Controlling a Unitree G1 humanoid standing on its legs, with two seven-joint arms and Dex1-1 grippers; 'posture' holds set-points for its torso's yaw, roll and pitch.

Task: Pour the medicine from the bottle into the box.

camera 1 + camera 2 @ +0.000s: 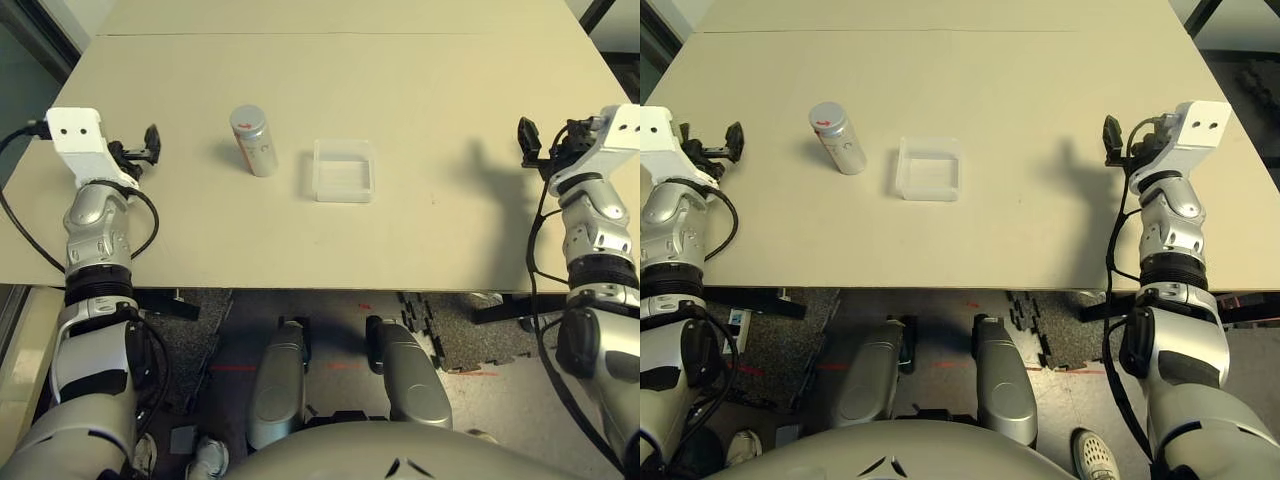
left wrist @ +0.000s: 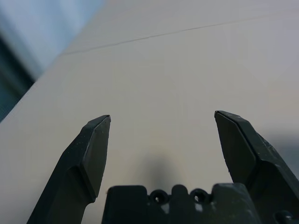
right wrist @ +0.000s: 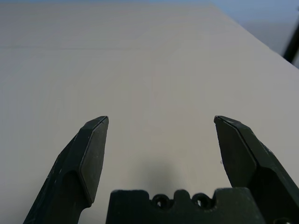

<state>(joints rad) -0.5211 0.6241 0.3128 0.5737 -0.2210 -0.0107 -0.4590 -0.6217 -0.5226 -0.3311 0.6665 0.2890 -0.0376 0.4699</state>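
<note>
A small silver-grey bottle (image 1: 254, 140) with a red mark on its side stands upright on the tan table (image 1: 330, 230), left of centre. Just to its right lies the box (image 1: 343, 170), a shallow clear square tray; I cannot tell whether anything lies in it. The medicine is the bottle. My left gripper (image 1: 150, 145) hovers near the table's left edge, well left of the bottle, open and empty; its black fingers (image 2: 88, 154) stand wide apart over bare tabletop. My right gripper (image 1: 528, 140) is at the far right, well away from the box, also open with nothing between its fingers (image 3: 88, 158).
A seam (image 1: 330, 35) crosses the table at the back. Below the table's front edge the floor holds dark mats (image 1: 450, 335).
</note>
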